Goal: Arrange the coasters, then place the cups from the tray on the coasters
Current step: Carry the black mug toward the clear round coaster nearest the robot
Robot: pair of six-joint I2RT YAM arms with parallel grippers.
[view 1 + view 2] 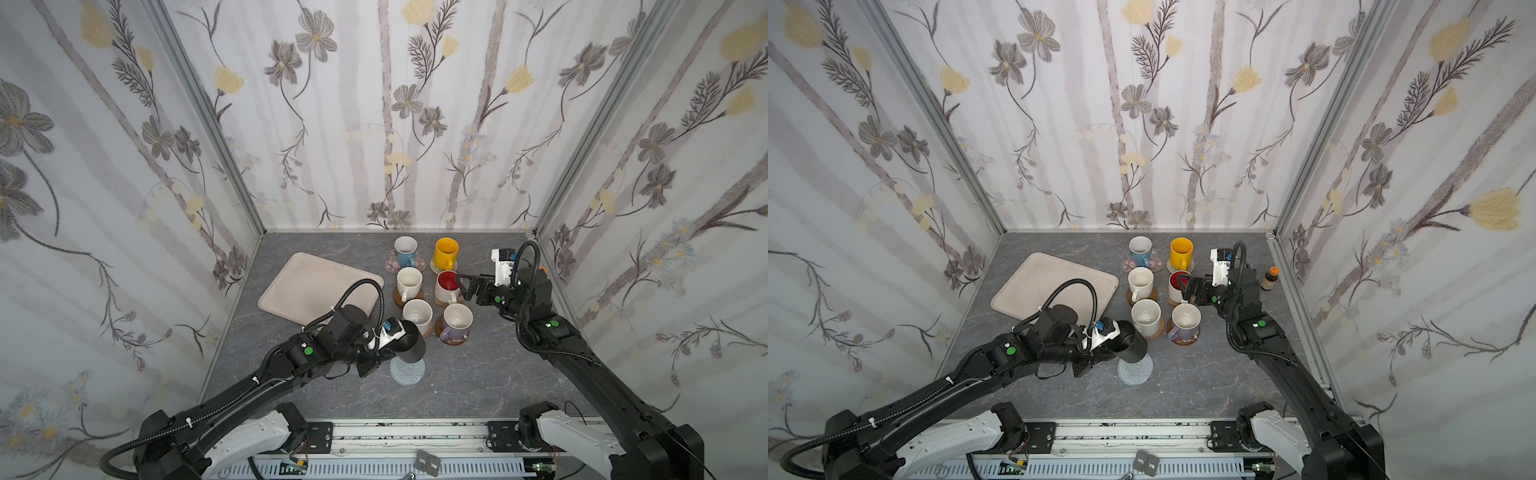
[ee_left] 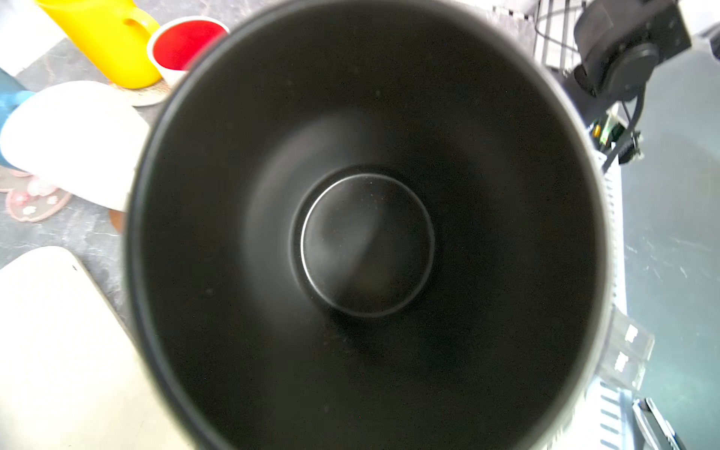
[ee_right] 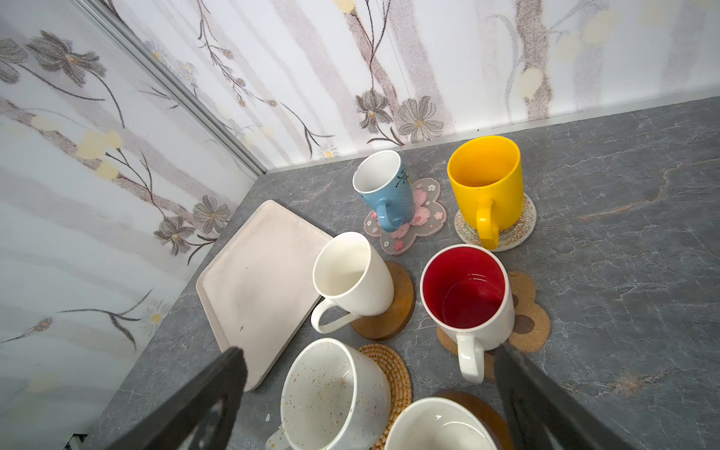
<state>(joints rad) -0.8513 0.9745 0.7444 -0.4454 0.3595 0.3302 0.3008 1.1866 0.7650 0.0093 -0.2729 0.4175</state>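
My left gripper [image 1: 394, 350] is shut on the black cup [image 1: 410, 344], which hangs over the far edge of the grey woven coaster [image 1: 408, 372]. The cup's dark inside [image 2: 366, 241] fills the left wrist view and hides the jaws. Several cups stand on coasters in two rows: light blue [image 1: 405, 250] on the pink blossom [image 1: 392, 266], yellow [image 1: 446, 252], plain white [image 1: 409, 282], red-inside [image 1: 447, 286], speckled white [image 1: 417, 316] and lavender [image 1: 457, 322]. My right gripper [image 1: 462, 286] is open beside the red-inside cup [image 3: 465, 292]. The tray [image 1: 307, 282] is bare.
A small brown bottle with an orange cap [image 1: 1270, 278] stands by the right wall behind the right arm. Patterned walls close in the grey table [image 1: 478, 386] on three sides. The tray [image 3: 253, 280] lies left of the cup rows.
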